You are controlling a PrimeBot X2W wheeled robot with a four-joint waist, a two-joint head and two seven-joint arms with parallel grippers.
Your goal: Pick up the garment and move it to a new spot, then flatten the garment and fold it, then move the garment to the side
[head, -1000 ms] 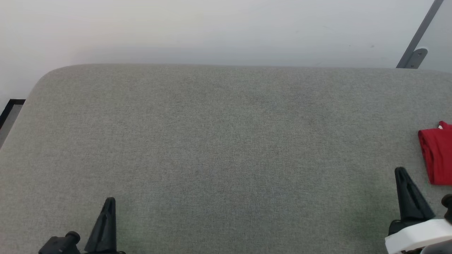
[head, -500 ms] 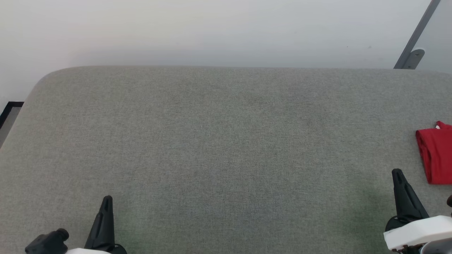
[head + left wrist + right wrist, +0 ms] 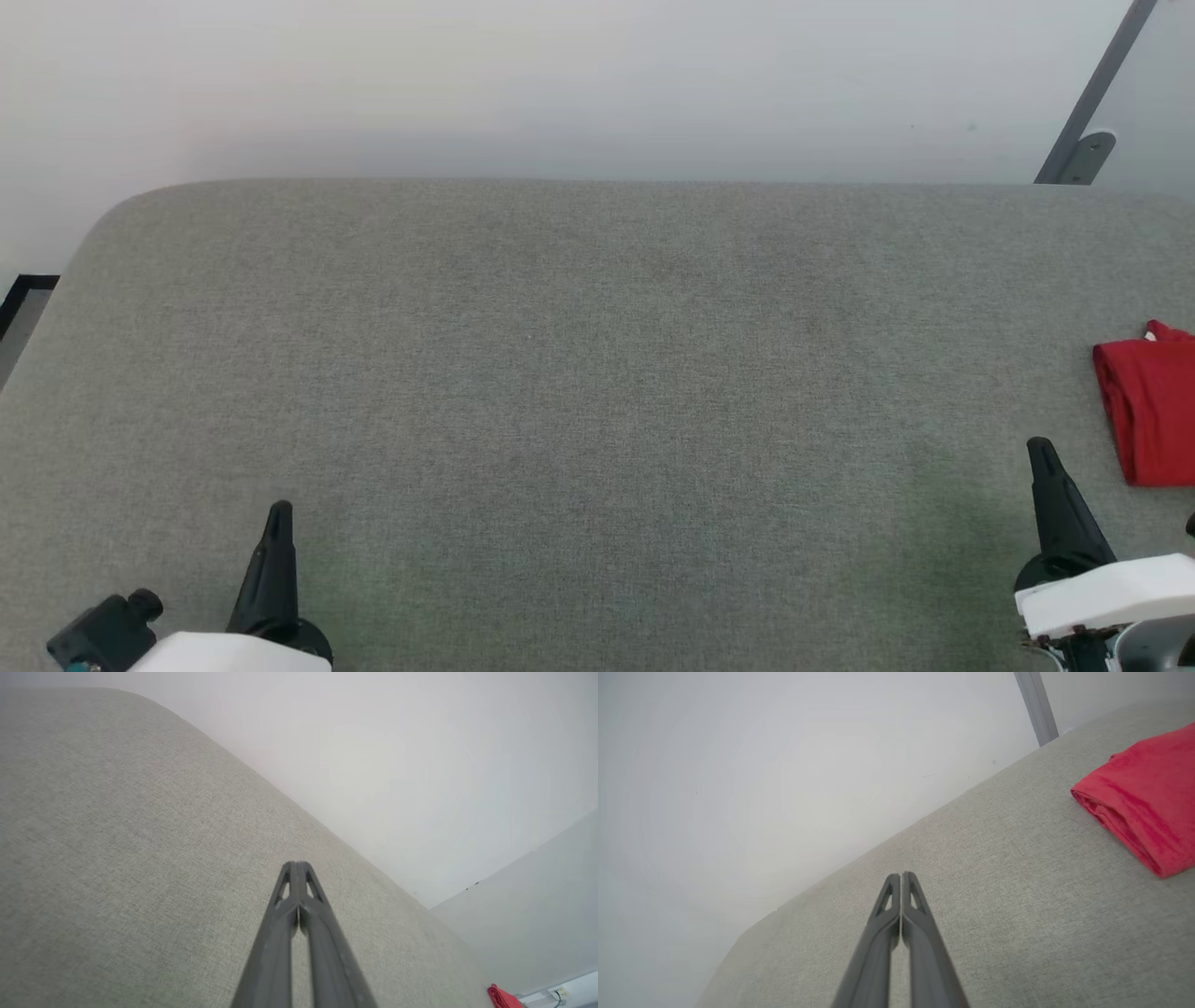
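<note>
Red garment (image 3: 1148, 415), where is it?
— Folded on the grey fabric counter (image 3: 597, 373), at the robot's far right, with nothing touching it.
— And the pincers?
— Left pincer (image 3: 279, 510) and right pincer (image 3: 1038, 446) are both closed and empty. The right one is near the fold.
— Advice?
— The task looks nearly complete, so move both arms away without brushing the bundle.

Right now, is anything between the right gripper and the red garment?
Nothing visible stands in the way. Bare grey fabric surface lies between the shut, empty right gripper and the folded garment, which rests apart from it, ahead and to its right at the head view's right edge.
</note>
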